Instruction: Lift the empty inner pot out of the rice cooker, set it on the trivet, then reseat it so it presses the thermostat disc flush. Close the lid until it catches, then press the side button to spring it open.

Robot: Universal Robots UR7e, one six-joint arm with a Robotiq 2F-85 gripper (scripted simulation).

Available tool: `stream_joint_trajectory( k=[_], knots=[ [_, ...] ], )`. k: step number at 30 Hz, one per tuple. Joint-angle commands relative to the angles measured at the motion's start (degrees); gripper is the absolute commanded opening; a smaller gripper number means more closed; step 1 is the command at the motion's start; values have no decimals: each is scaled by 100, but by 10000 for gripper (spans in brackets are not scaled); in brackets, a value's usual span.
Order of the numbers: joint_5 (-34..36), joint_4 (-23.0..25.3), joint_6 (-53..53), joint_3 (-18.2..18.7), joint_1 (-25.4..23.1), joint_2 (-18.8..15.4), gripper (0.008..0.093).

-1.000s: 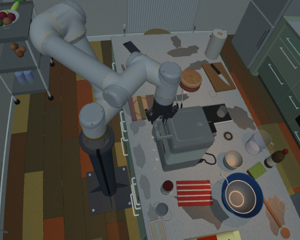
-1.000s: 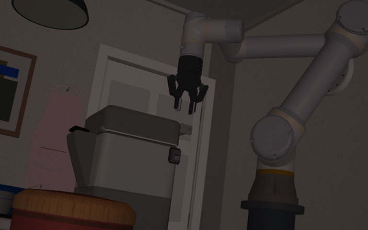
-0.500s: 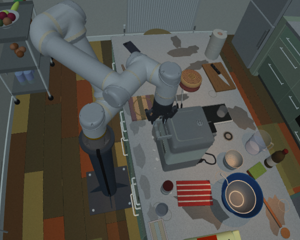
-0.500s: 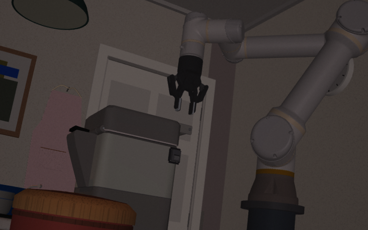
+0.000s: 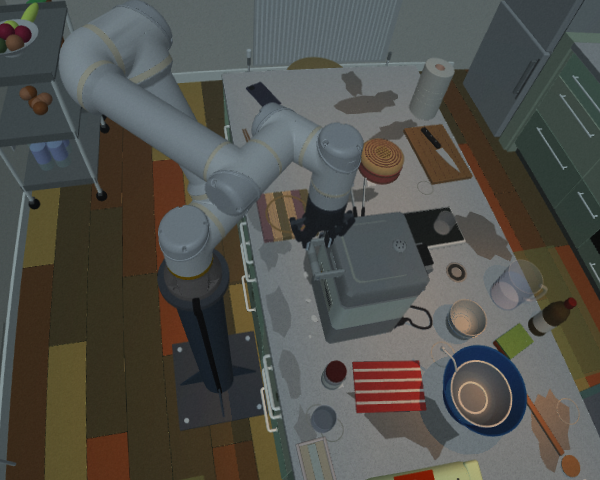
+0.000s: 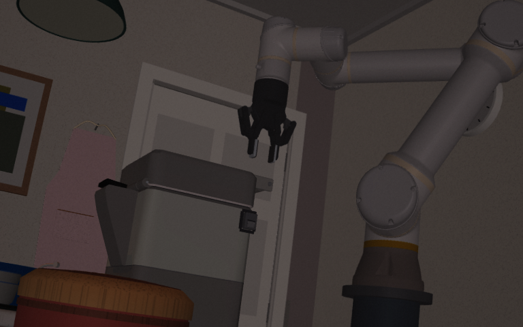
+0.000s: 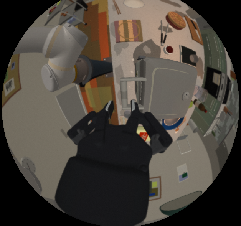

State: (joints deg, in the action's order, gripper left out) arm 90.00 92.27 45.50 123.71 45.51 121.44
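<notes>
The grey rice cooker [image 5: 370, 276] [image 6: 179, 219] [image 7: 165, 87] stands mid-counter with its lid [image 5: 383, 253] down, so the inner pot is hidden. A dark side button [image 6: 248, 221] sits on the wall facing the arm, under the lid's handle bar [image 7: 132, 79]. My gripper [image 5: 325, 236] [image 6: 263, 153] [image 7: 121, 107] hangs above the cooker's handle-side edge, clear of the lid; it is partly open and holds nothing. The round woven trivet [image 5: 382, 160] [image 7: 176, 20] lies beyond the cooker, near the cutting board.
The counter's front edge [image 5: 254, 289] runs just below my gripper. A striped mat [image 5: 280, 214] lies beside the cooker, tongs [image 5: 365, 194] behind it. A red striped cloth [image 5: 388, 385], a jar [image 5: 335, 373] and a blue bowl [image 5: 484, 390] lie farther along.
</notes>
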Motion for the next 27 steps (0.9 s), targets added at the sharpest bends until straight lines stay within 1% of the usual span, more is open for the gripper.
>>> stream_joint_trajectory(
  k=[1, 7, 13, 19, 27],
  knots=[
    [0, 1, -13, -2, -14, 2, 480],
    [-1, -10, -187, 6, -190, 22, 480],
    [-1, -23, -576, 16, -580, 45, 480],
    [-1, -13, -1185, 9, -1191, 28, 480],
    [-1, 72, -2221, -59, -2225, -126, 480]
  ],
)
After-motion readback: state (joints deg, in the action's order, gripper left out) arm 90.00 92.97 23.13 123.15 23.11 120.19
